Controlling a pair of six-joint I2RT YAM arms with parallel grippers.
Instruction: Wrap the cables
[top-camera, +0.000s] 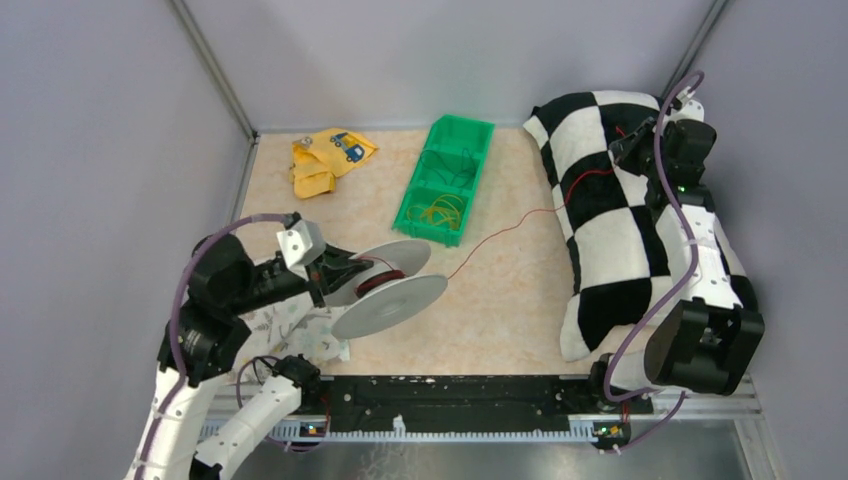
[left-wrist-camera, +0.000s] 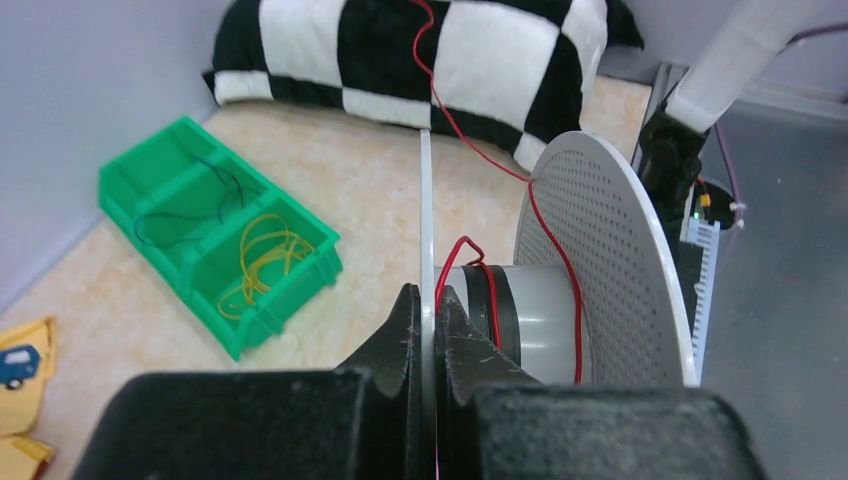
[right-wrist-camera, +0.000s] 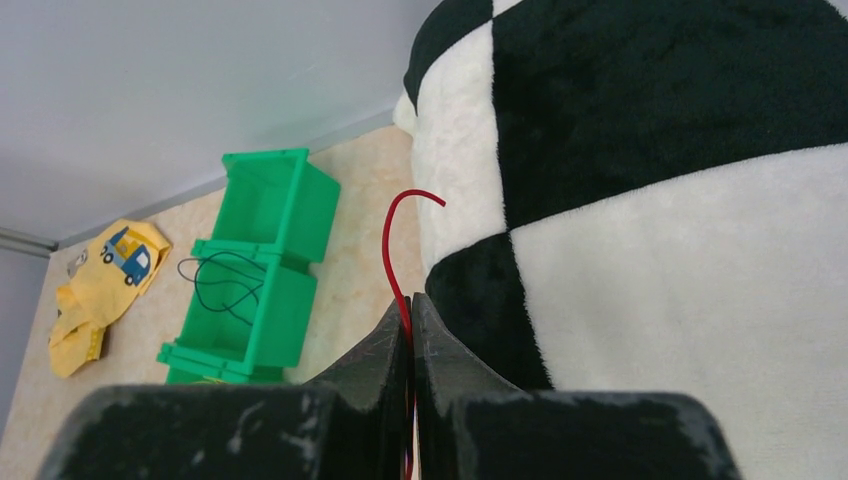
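Counting the contents of the cell gives one spool (top-camera: 392, 302), one red cable (top-camera: 500, 232), one green bin (top-camera: 430, 233) of three compartments, one black-and-white checked cushion (top-camera: 620, 230), one yellow cloth (top-camera: 325, 160) and one white patterned cloth.

The spool is held off the table (top-camera: 510, 310), left of centre, just in front of the left arm. It has two round flanges and one grey hub. In the left wrist view, its axis runs crosswise to the fingers, and the gripped flange is seen edge-on. A few turns of the red cable are seen on the hub.

The left gripper (left-wrist-camera: 428, 312) is closed on the thin edge of one flange.

From the hub, the cable is run to the right and away across the table, then up over the cushion to the right gripper (right-wrist-camera: 408, 322). Its long axis is thus diagonal, from near left to far right.

The right gripper is closed on the cable above the cushion. A short free end is curled beyond the fingertips.

Yellow cables (top-camera: 440, 210) are coiled in the bin's nearest compartment. A dark cable (top-camera: 455, 172) is lying in the middle compartment.
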